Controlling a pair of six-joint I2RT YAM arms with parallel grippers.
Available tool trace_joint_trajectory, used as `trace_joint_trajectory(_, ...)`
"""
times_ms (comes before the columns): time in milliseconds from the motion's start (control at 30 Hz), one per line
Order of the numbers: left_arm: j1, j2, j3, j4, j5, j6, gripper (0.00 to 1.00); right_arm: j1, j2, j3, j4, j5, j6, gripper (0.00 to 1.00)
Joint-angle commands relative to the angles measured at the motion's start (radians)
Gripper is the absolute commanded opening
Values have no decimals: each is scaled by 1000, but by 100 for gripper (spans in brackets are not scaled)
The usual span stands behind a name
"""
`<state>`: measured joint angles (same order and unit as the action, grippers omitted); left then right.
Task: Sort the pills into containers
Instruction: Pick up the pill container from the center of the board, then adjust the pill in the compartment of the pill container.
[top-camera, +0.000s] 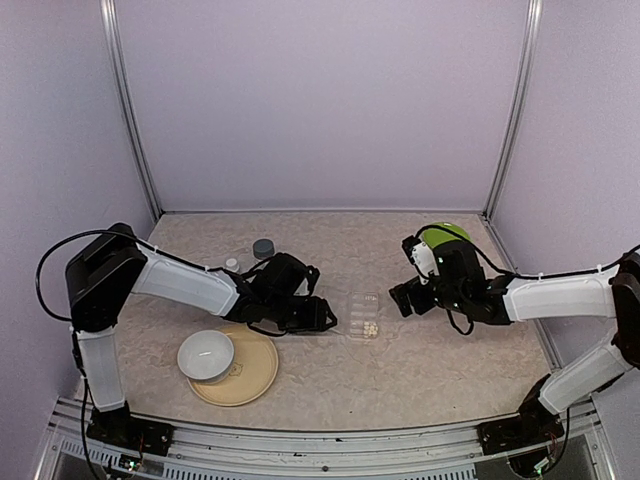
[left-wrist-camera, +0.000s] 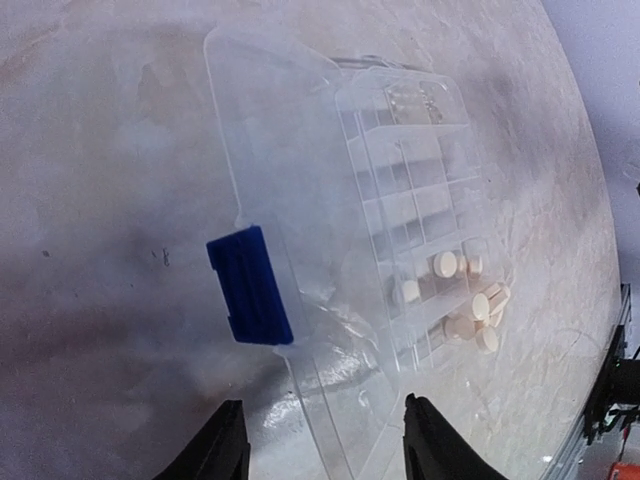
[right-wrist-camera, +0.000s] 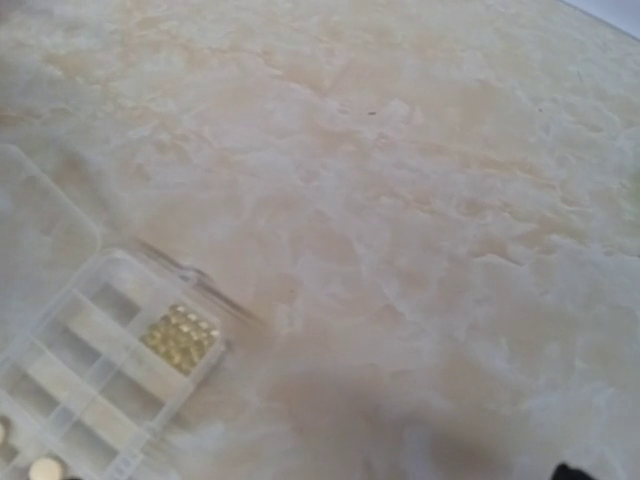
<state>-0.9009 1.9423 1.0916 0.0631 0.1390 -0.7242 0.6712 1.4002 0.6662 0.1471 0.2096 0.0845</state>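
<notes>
The clear plastic pill box (top-camera: 365, 317) lies open on the table between my two grippers. In the left wrist view its lid (left-wrist-camera: 290, 180) has a blue latch (left-wrist-camera: 250, 285), and a cluster of whitish pills (left-wrist-camera: 465, 305) sits in and beside the near compartments. The pills show as a pale cluster from above (top-camera: 371, 329). My left gripper (left-wrist-camera: 325, 455) is open and empty, just short of the lid's near corner. My right gripper (top-camera: 405, 298) hovers right of the box. Only one fingertip (right-wrist-camera: 572, 470) shows in its wrist view, with nothing between the fingers. The box corner (right-wrist-camera: 90, 370) holds small yellow beads (right-wrist-camera: 180, 338).
A grey-capped bottle (top-camera: 263, 247) and a tiny white bottle (top-camera: 232, 265) stand behind the left arm. A white bowl (top-camera: 206, 355) rests on a tan plate (top-camera: 255, 380) at front left. A green object (top-camera: 445, 234) sits behind the right arm.
</notes>
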Motion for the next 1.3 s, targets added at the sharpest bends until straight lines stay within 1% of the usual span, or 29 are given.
trace_joint_trajectory(0, 21, 32, 37, -9, -4, 34, 45, -20, 7, 13, -1, -16, 5, 100)
trace_joint_trajectory(67, 28, 40, 48, -25, -6, 47, 38, -23, 18, 23, -2, -20, 2, 100)
trace_joint_trajectory(100, 33, 45, 59, -36, -7, 57, 35, -25, 23, 30, -2, -22, 0, 100)
trace_joint_trajectory(167, 40, 52, 73, -55, -7, 71, 34, -29, 35, 38, -3, -22, -4, 100)
trace_joint_trajectory(300, 54, 69, 106, -94, 12, 107, 29, -33, 53, 49, -2, -27, -8, 100)
trace_joint_trajectory(467, 67, 73, 129, -126, 42, 144, 26, -35, 56, 45, -4, -38, -7, 100)
trace_joint_trajectory(600, 76, 80, 150, -145, 96, 186, 24, -35, 45, 40, -12, -65, -9, 100)
trace_joint_trajectory(700, 81, 93, 173, -173, 132, 236, 23, -35, 28, 32, -11, -131, -27, 100)
trace_joint_trajectory(833, 93, 108, 192, -200, 175, 290, 22, -32, 9, 3, 19, -286, -46, 100)
trace_joint_trajectory(933, 105, 114, 203, -211, 217, 324, 21, -19, 5, -21, 52, -340, -56, 100)
trace_joint_trajectory(1033, 110, 118, 221, -237, 240, 352, 19, 5, 11, -36, 74, -348, -69, 100)
trace_joint_trajectory(1100, 112, 120, 237, -252, 243, 392, 19, 27, 20, -37, 81, -338, -84, 100)
trace_joint_trajectory(1267, 121, 125, 250, -277, 263, 429, 17, 76, 46, -22, 75, -298, -113, 100)
